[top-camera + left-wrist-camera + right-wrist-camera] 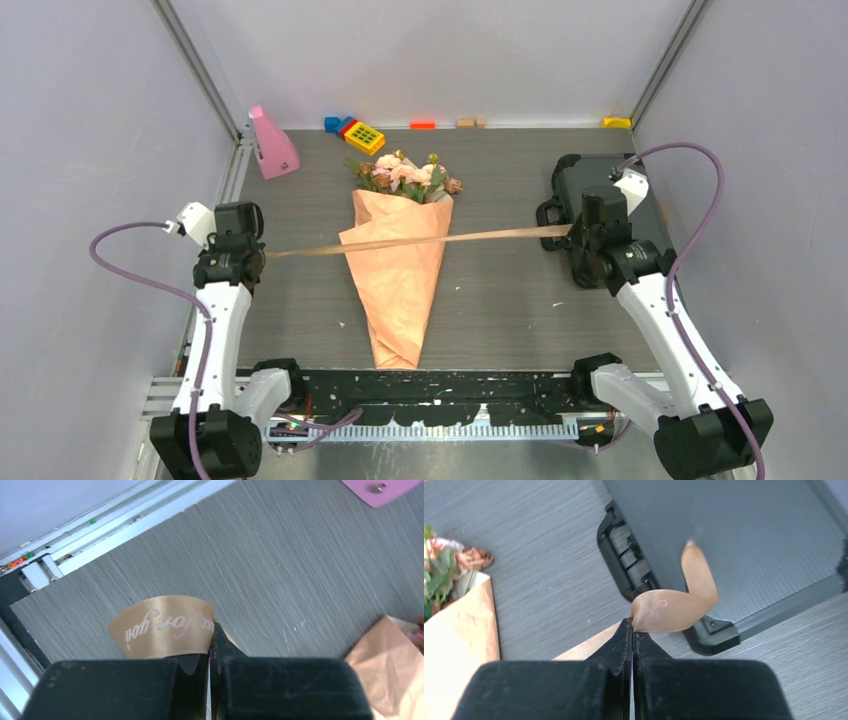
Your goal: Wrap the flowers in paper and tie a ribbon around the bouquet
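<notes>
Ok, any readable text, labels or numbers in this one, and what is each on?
"for you": pale cursive print on the ribbon, left wrist view; any further letters run behind the jaws.
Right wrist view: a few pale script curls on the same ribbon, too partial to read.
Yellow toy at the far edge, top view: dark grid of buttons, too small to read.

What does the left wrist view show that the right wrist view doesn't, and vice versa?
Only the left wrist: the left gripper shut on the ribbon, its printed script readable, a pink object at the corner, and the rail at the table's edge. Only the right wrist: the right gripper pinching the ribbon's other end, a dark case, and the flowers. Both: ribbon, peach paper, grey tabletop.
</notes>
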`<state>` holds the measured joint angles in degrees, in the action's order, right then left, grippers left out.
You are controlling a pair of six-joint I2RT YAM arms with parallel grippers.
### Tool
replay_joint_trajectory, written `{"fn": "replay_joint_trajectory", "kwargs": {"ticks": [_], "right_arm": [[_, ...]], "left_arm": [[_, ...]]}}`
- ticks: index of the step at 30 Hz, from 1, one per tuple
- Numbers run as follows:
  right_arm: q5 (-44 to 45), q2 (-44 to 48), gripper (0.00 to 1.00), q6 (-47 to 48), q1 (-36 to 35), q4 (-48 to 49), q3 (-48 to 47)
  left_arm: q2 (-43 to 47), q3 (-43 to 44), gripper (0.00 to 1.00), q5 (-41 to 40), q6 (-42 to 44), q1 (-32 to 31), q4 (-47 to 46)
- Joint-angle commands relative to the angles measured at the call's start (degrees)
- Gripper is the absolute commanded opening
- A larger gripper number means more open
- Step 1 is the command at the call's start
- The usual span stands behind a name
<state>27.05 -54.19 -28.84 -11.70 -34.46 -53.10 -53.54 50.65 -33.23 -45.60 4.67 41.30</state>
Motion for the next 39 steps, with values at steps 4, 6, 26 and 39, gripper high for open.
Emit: {"fn": "replay_joint_trajectory", "kwargs": {"ticks": [4,6,26,39], "right_arm": [[-11.7,-4.51,0.03,-0.94,0.89,5.35,3.35],[-14.34,-6.69,0.04,-1.58,0.89,8.32,5.39],[-5.16,-4.37,0.8,-8.59,0.81,2.43,2.31],[-41.51,-25.52,0.95,-2.83,-13.4,29.29,0.47]], "left_arm": [[-4.89,-0.35,0.0,6.67,3.13,7.09,-3.57],[-6.16,-2.71,0.0,10.86,3.4,7.07,-8.69],[-7.05,5.74,1.0,22.87,8.14,7.08,-0.76],[-29.47,-1.89,1.0,70.63,16.71,1.64,-26.41]]}}
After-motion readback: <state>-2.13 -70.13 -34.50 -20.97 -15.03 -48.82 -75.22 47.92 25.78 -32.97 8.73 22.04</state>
